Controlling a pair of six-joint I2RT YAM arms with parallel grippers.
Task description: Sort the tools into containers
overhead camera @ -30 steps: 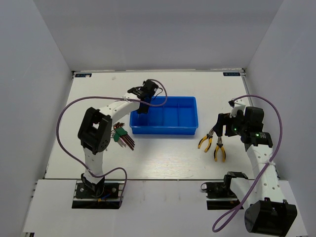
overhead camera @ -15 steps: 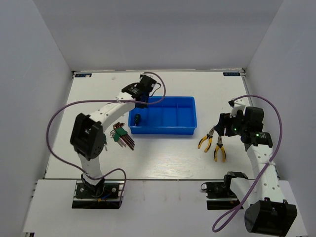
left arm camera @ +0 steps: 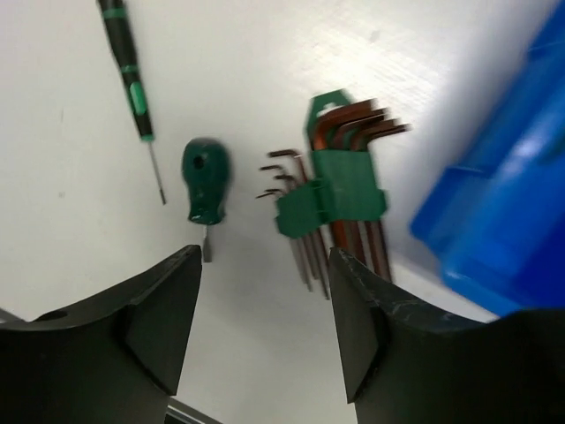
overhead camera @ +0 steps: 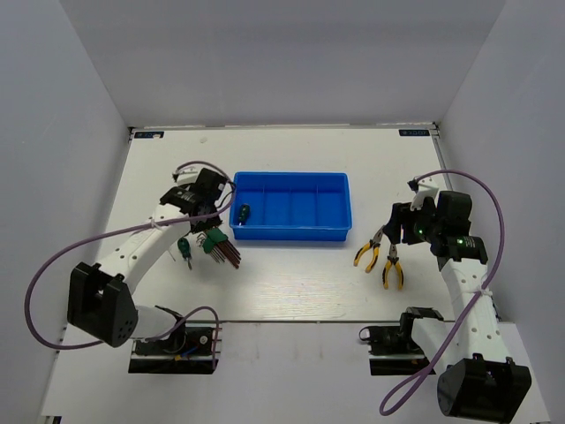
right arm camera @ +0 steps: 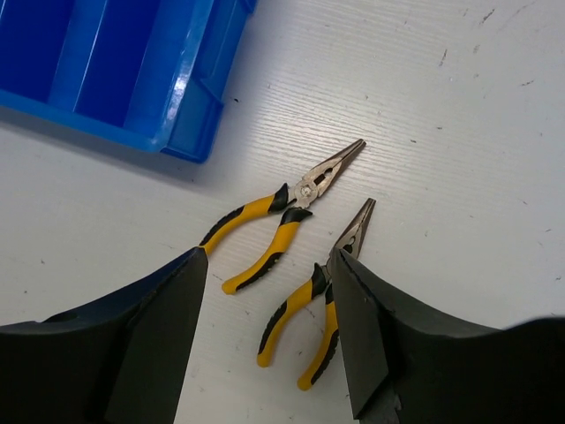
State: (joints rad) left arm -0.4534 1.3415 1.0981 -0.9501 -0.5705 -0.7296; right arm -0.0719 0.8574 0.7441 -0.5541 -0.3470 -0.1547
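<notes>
The blue tray (overhead camera: 291, 217) sits mid-table, and one stubby green screwdriver (overhead camera: 241, 213) lies in its leftmost compartment. My left gripper (overhead camera: 205, 223) hangs open and empty left of the tray, above the hex keys (overhead camera: 221, 246) in their green holder. A second stubby green screwdriver (overhead camera: 185, 250) lies on the table beside them. The left wrist view shows this screwdriver (left arm camera: 205, 172), the hex keys (left arm camera: 331, 199) and the tray's corner (left arm camera: 512, 221) beyond my open gripper (left arm camera: 265, 327). My right gripper (right arm camera: 269, 327) is open above two yellow-and-black pliers (right arm camera: 278, 221) (right arm camera: 322, 305), touching neither.
A thin black-and-green precision screwdriver (left arm camera: 132, 75) lies on the table beyond the stubby one. White walls close in the table on three sides. In the top view the two pliers (overhead camera: 369, 250) (overhead camera: 391, 269) lie right of the tray, under the right gripper (overhead camera: 393, 231).
My left arm has swung from over the tray's left end back to the left, above the hex keys, and its jaws have opened. A green screwdriver now lies in the left compartment. The right arm stayed put.
</notes>
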